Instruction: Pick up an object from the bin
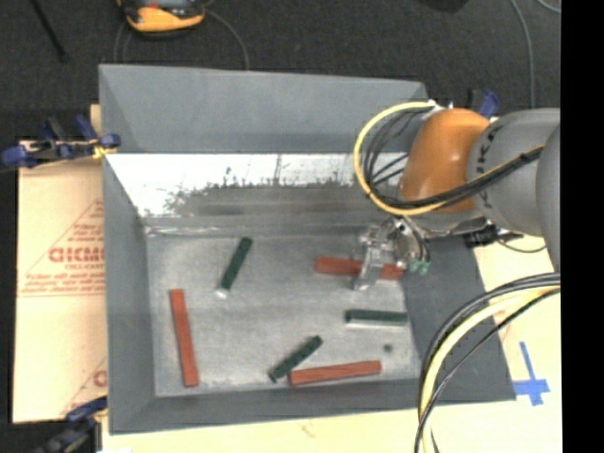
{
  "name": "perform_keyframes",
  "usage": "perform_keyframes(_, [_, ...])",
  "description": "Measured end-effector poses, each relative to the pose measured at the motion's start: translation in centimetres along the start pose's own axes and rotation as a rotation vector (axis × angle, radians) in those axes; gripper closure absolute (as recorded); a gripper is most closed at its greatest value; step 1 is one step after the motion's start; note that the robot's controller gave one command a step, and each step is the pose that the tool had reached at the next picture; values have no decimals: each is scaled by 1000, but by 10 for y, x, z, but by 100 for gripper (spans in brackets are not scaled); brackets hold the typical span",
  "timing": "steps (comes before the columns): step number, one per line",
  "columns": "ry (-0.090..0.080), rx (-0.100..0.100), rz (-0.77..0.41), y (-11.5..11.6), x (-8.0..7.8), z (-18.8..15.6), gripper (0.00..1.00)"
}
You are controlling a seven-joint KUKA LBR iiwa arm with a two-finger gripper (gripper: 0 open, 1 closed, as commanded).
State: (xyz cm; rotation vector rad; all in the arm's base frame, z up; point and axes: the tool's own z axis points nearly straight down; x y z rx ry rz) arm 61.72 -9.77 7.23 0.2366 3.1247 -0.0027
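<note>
1. The bin [127, 281] is a grey metal trough with sloped walls. These walls probably keep loose parts on the flat floor, within the arm's reach.
2. The arm [514, 163] enters from the right of the camera view. It is bent downward, with its orange cover [439, 159] and cable loops above the bin's right part.
3. Six bars lie flat on the floor, scattered and mostly well apart, so each can likely be approached singly.
   - A long red bar [184, 338] lies along the left side.
   - A second red bar [335, 373] lies near the front wall.
   - A dark green bar [294, 359] lies just beside it.
   - A green bar [235, 263] lies tilted, left of centre.
   - A green bar [376, 318] lies level at the right.
4. The claw [370, 267] is low over the right half of a short red bar [330, 266], which lies nearly level near the rear wall.
5. The bar's left end projects clear of the claw, and its right part passes beneath it.
6. Claw state: it cannot be told whether the claw is released or clenched. No grasp is confirmed.
</note>
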Motion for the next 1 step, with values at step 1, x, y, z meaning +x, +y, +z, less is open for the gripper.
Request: perform_keyframes(1, [2,0,-26,5,-16,-133,100])
